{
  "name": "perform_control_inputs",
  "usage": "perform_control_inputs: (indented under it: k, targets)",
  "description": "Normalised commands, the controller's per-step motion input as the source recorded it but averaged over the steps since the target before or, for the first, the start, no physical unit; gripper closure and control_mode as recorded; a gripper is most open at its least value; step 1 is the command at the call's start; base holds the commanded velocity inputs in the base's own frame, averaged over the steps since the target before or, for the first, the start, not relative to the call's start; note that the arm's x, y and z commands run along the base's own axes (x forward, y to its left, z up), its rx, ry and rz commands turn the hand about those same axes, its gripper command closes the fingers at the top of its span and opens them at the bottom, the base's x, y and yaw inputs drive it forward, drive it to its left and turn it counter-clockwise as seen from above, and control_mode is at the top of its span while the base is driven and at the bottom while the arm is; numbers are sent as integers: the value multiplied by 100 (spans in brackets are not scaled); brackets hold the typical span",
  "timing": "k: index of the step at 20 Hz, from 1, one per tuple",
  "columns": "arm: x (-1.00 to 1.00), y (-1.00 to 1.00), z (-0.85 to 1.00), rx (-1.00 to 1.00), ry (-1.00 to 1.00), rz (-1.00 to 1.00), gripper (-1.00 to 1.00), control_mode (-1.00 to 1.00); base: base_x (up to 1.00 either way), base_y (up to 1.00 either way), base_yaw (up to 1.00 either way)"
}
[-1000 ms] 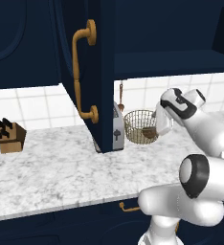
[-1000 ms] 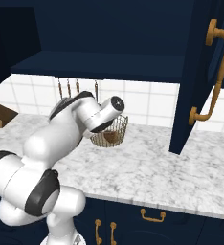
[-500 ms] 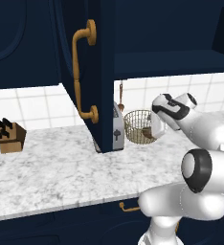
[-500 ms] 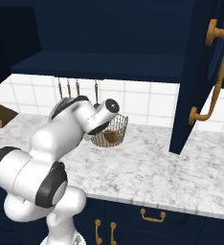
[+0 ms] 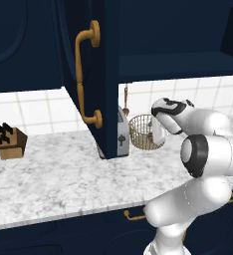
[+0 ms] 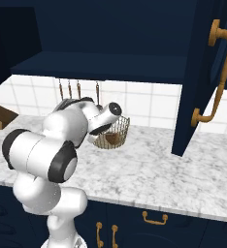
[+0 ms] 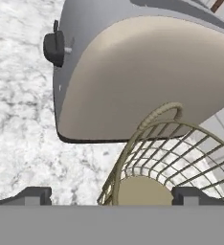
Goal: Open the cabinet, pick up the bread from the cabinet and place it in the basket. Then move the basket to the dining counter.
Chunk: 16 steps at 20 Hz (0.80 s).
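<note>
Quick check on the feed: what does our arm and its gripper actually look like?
Glossy white rounded arm links with dark grey-black joint caps and a black band near the wrist. The gripper has two small dark grey, blocky finger tips. No cables or markings visible.

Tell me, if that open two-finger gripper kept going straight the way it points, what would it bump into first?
Most likely the round tan wire-mesh basket: its rim lies between the gripper's fingertips. The grey toaster sits just beyond, though depth is hard to judge.
</note>
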Motion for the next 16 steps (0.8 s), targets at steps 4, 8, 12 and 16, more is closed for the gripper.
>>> perform_control_inputs:
  k: [4,8,12,16]
  targets:
    - [48,0,-35,0,0,3,-100,-100,0,0,0]
    - [41,0,-31,-1,0,2,-100,-100,0,0,0]
    - [38,0,-29,-3,0,2,-100,-100,0,0,0]
    - [17,0,-26,-5,0,3,-100,-100,0,0,0]
